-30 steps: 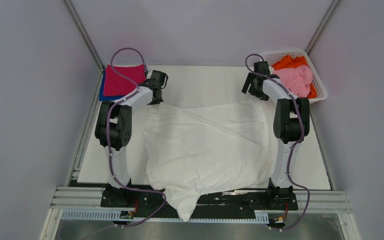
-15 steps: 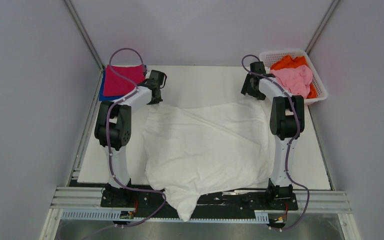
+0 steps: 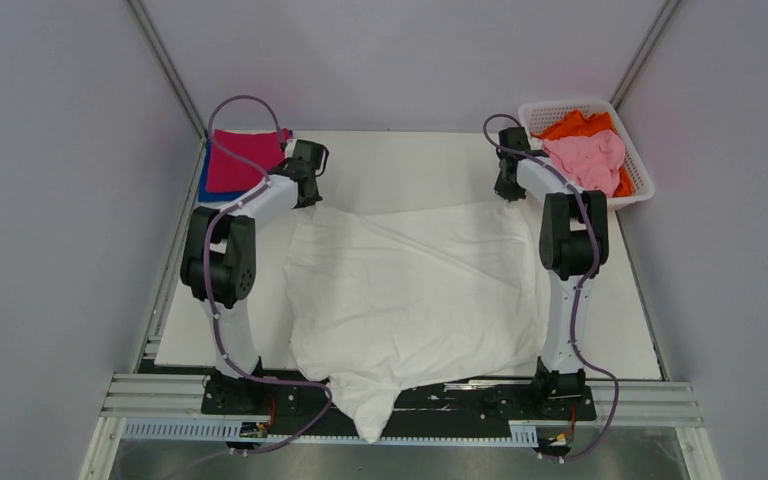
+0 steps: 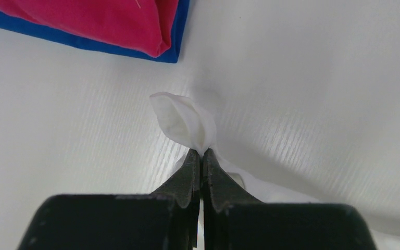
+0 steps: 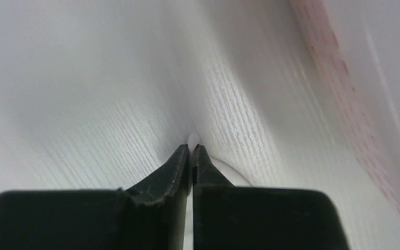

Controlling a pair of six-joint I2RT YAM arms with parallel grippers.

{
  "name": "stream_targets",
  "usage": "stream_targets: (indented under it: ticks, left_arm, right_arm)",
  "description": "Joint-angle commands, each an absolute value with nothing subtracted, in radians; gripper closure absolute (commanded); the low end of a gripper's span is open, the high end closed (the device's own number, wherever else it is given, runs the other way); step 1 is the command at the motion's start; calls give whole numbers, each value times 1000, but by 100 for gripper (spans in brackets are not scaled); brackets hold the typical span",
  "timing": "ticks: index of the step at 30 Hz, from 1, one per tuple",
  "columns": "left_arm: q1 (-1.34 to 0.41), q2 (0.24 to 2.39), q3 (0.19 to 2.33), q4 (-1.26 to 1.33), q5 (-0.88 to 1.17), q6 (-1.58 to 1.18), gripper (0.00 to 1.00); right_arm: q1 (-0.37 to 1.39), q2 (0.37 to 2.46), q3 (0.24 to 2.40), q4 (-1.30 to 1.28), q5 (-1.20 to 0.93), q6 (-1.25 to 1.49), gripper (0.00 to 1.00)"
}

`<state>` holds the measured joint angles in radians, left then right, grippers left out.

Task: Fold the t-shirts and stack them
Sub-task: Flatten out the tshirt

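A large white t-shirt (image 3: 410, 290) lies spread across the middle of the table, its near hem hanging over the front edge. My left gripper (image 3: 303, 202) is at the shirt's far left corner, shut on a tuft of the white cloth (image 4: 185, 122) that pokes out past its fingertips (image 4: 192, 161). My right gripper (image 3: 508, 196) is at the far right corner. It is shut, with a small bit of white cloth (image 5: 194, 138) pinched at its tips. A folded magenta t-shirt (image 3: 240, 160) lies on a blue t-shirt (image 4: 179, 31) at the back left.
A white lattice basket (image 3: 640, 165) stands at the back right, holding a pink t-shirt (image 3: 590, 160) and an orange t-shirt (image 3: 575, 125). Its wall (image 5: 354, 114) runs close along the right of my right gripper. Grey walls enclose the table on three sides.
My right gripper has dropped onto the white t-shirt's far right corner and gone from open to shut. The left arm has shifted slightly, still gripping its corner.
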<state>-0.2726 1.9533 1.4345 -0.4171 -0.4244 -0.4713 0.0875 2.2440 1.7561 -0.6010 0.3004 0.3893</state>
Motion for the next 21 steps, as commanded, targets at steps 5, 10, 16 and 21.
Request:
stream_targets:
  ticks: [5, 10, 16, 21]
  left_arm:
    - [-262, 1740, 1370, -355, -457, -503, 100]
    - [-275, 1530, 1297, -333, -448, -500, 100]
    - [-331, 1250, 1263, -343, -519, -465, 100]
    - [-375, 1040, 1316, -358, -499, -427, 100]
  right_arm:
    - [112, 2071, 1652, -563, 348, 401, 100]
    - [133, 1851, 1554, -498, 393, 376, 100]
    - [160, 1503, 1455, -490, 397, 368, 100]
    - [175, 1197, 1411, -491, 265, 340, 100]
